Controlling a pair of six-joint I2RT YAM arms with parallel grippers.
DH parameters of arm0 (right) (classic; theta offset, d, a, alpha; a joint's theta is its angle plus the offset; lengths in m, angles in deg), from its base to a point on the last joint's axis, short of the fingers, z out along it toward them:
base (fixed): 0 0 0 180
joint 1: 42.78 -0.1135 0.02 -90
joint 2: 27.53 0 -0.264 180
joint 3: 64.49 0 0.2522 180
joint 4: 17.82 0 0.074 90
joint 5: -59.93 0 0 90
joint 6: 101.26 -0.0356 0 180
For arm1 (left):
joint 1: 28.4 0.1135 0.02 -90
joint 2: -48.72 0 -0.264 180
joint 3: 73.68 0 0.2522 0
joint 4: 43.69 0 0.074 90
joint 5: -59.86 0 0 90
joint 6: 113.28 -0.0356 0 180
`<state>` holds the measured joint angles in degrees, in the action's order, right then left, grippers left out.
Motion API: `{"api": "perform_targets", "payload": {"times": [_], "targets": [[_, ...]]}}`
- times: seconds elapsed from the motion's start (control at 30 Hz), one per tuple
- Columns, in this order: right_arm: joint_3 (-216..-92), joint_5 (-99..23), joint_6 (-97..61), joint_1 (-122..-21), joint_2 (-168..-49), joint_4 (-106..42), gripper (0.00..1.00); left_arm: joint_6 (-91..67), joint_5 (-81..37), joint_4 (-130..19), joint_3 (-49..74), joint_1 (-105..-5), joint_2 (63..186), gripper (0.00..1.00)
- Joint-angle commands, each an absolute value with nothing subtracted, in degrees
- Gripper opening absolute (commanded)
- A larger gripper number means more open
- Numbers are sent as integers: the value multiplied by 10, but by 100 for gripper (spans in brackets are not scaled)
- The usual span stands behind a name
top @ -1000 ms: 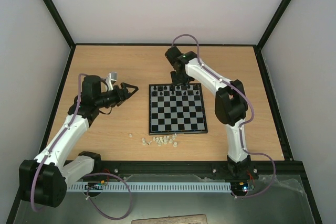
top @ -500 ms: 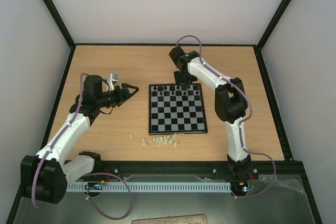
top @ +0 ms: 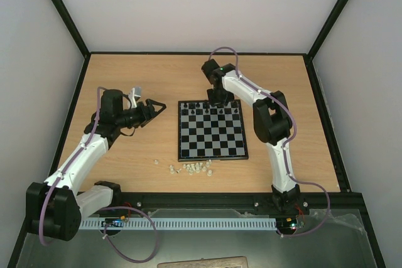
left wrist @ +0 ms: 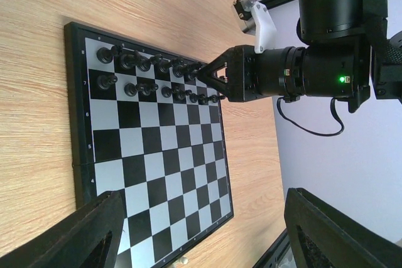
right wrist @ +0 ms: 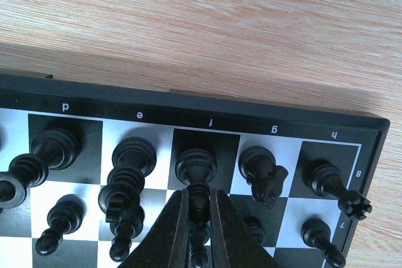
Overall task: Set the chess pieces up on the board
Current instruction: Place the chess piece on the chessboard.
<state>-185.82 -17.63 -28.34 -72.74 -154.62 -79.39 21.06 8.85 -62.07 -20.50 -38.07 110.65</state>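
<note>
Your black chess pieces [right wrist: 135, 155] fill the two rows along the far edge of the board [top: 213, 136], which sits mid-table. That side looks all but finished. The right gripper [right wrist: 198, 200] is pinched on the top of the f-file piece [right wrist: 196, 164] in the back row, so I judge it is being seated. The board's near rows are bare. The whitish chessmen [top: 191, 168] lie loose on the table [top: 125, 73] just off its near edge. Your left gripper [top: 157, 107] hangs spread, left of the board.

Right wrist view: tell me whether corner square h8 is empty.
No, a black piece stands on that corner of the board.
</note>
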Motion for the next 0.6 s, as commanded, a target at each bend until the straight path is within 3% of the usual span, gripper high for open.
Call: {"api": "perform_targets", "payload": {"times": [0.0, 0.17, 0.57], "targets": [[-1861, -182, -277, -723, -1560, -812, 7, 208, 99, -609, -210, -377, 1109, 73], [-1861, -180, -279, -723, -1560, -812, 15, 208, 99, -608, -211, -377, 1109, 73], [-1878, -177, -280, -723, -1559, -809, 22, 209, 99, -606, -210, -377, 1110, 73]]}}
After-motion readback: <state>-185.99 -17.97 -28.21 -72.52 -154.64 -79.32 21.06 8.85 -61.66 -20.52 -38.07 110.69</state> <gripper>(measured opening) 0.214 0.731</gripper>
